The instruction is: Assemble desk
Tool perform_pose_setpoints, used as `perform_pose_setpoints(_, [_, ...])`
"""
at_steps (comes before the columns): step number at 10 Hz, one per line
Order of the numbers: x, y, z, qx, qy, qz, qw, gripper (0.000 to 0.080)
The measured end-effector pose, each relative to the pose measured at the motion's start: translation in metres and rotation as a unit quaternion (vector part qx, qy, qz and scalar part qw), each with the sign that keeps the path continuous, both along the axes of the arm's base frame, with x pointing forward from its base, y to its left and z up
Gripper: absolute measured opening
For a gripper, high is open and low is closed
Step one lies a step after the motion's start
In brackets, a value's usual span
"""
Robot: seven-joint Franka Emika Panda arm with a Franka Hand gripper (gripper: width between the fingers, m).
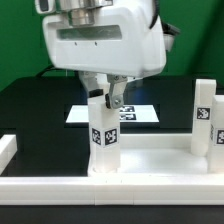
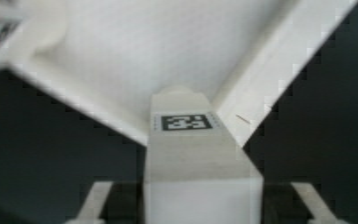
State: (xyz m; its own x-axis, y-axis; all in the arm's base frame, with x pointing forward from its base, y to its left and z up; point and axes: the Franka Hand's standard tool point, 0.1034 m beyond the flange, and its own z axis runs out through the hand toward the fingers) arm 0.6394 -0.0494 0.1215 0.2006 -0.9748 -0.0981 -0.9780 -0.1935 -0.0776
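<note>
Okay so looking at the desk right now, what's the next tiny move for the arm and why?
Probably let go of the leg and regrip it to twist it further into the tabletop. The leg stands upright at the corner, the fingers straddle its top, and another leg already stands.

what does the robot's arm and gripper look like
The arm's end is a bulky, rounded white housing with a grey recessed band across its front. Below it, the gripper has slim dark-and-silver fingers. In the wrist view the fingertips are pale and blurred. A black cable can be made out.

White desk legs (black-and-white tags), black table
</note>
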Motion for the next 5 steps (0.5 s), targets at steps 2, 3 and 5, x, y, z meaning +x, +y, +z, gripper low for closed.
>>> perform_pose_setpoints(2, [0.0000, -0.0074, -0.0001, 0.028, 0.001, -0.128, 0.991, 0.0288])
perform_pose_setpoints(3, [0.0002, -0.0054, -0.0002, 0.028, 0.003, -0.145, 0.989, 0.0288])
perform_pose_setpoints(5, [0.0003, -0.0029, -0.0008, 0.032, 0.012, -0.202, 0.979, 0.0360])
